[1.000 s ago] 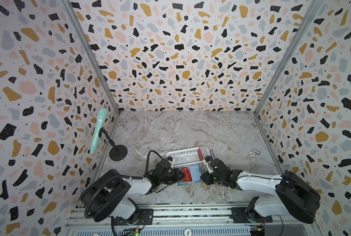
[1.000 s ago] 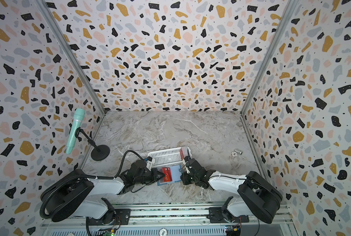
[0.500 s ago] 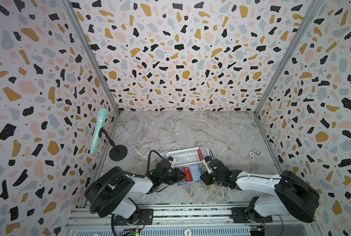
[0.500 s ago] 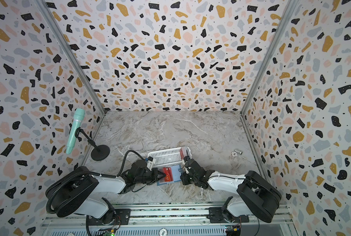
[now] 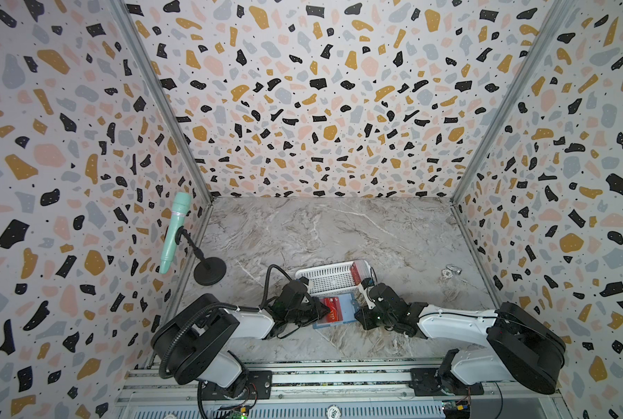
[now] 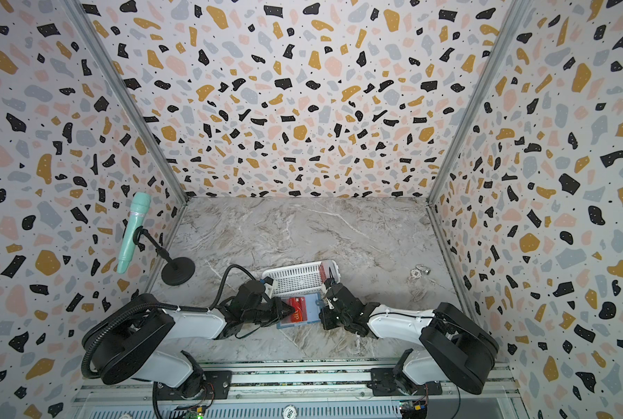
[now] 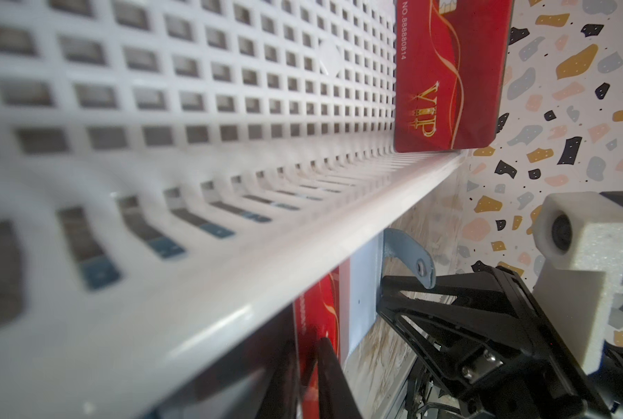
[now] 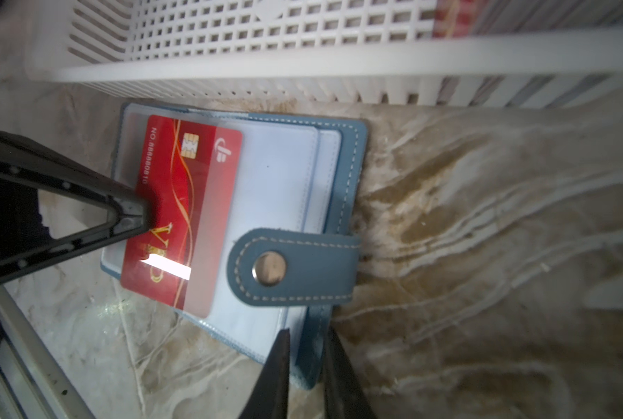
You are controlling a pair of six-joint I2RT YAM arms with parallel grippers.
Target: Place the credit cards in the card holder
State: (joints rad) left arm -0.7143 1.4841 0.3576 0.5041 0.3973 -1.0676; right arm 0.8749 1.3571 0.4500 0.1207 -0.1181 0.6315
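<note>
The blue-grey card holder (image 8: 349, 163) lies open on the marble floor against the white basket (image 8: 230, 36), its snap tab (image 8: 295, 268) folded over the clear sleeves. A red VIP credit card (image 8: 179, 217) sits partly inside a sleeve. My left gripper (image 7: 308, 344) has that card between its fingers, which stand close together; whether they grip it I cannot tell. Its tip (image 8: 139, 217) rests at the card's outer edge. My right gripper (image 8: 306, 337) is closing on the holder's blue cover near a corner. More red credit cards (image 7: 447, 72) stand in the basket (image 5: 330, 277). Both top views show the card (image 5: 331, 309) (image 6: 298, 309).
A mint microphone (image 5: 174, 232) on a black round-based stand (image 5: 210, 270) is at the left wall. A small metal object (image 5: 451, 271) lies at the right. The basket stands right behind the holder. Patterned walls close in three sides, and a metal rail (image 5: 339, 377) runs along the front.
The left arm's shoulder has shifted slightly. Both grippers, the card and the card holder stay where they were.
</note>
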